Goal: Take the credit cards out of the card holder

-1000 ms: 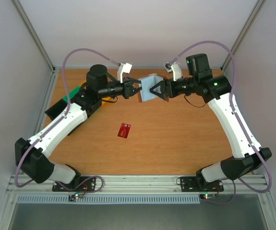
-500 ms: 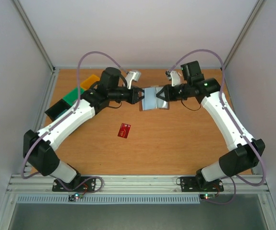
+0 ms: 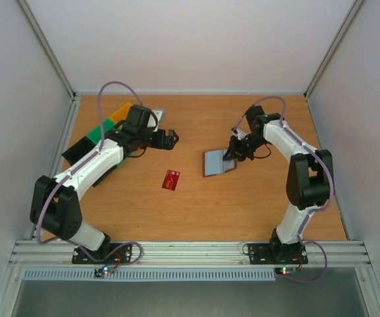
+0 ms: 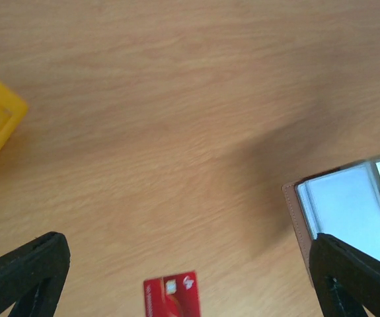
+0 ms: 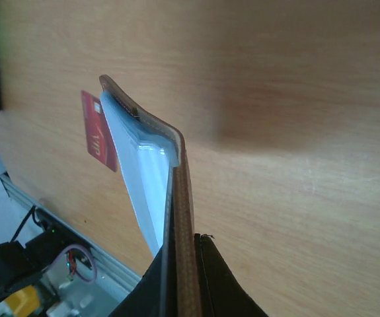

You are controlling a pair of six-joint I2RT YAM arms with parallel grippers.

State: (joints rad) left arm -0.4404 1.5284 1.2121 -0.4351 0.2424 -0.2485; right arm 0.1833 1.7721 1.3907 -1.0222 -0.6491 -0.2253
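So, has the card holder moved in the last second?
Yes. In the top view the card holder has come toward the near edge, ending closer to the red card, which has stayed put. The right gripper holds it.

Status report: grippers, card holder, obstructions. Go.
Left gripper open, empty. Right gripper shut on card holder, pale inside showing. One credit card out, flat on table. Green bin, yellow bin far left, out of the way.

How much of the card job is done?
Done: one red card lies out on the table. In hand: the right end effector pinches the open card holder; the left end effector is open, empty. Left: I can't tell whether more cards hide in its pale sleeves.
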